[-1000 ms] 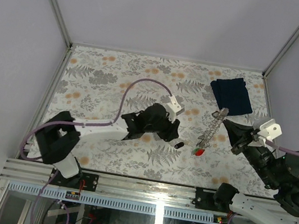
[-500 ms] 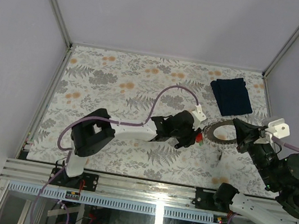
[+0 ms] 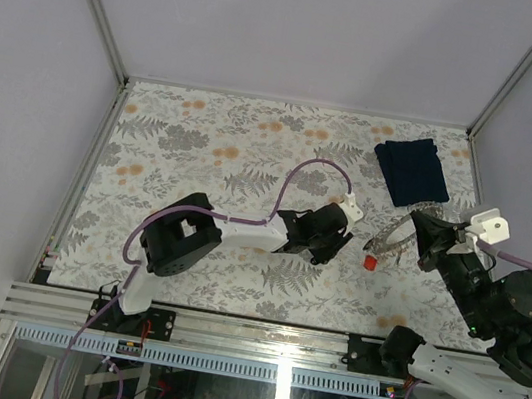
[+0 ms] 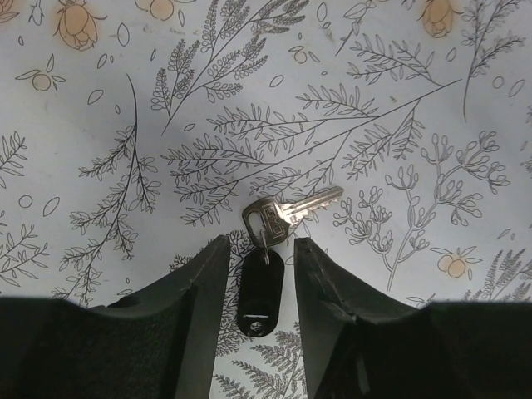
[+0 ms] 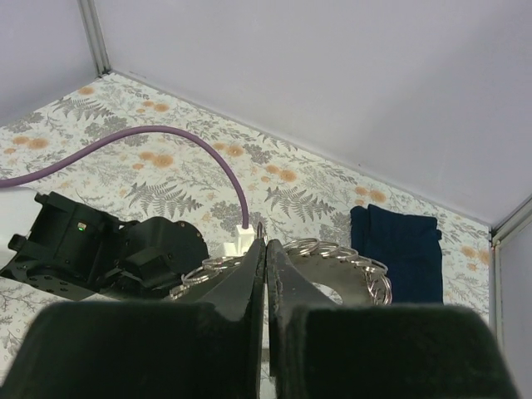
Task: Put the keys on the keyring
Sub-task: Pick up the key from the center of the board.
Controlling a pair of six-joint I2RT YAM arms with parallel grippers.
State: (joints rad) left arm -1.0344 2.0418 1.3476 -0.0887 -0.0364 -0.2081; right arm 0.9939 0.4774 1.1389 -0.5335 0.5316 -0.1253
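Left gripper: jaws apart, the black moulded fingers matte and wedge-shaped. The key lies flat on the table covering, a pale sheet printed with fern sprigs and orange blossoms. It is silvery metal with a toothed blade. A small ring joins it to a glossy black oblong fob. The fob sits in the gap between the two fingers, with a narrow strip of covering showing on either side. The key head lies just past the fingertips, and its blade angles away towards the right finger's side.

Right gripper: jaws closed on the keyring, a large flat grey hoop with silvery wire loops along its rim. The hoop arcs out on both sides of the pinched fingertips. In the overhead view a red tag hangs from the hoop's far side, below and ahead of these jaws.

Surroundings: a dark blue cloth, folded, lies beyond the right jaws. The left arm's purple cable loops ahead of them, over the left gripper's black body.
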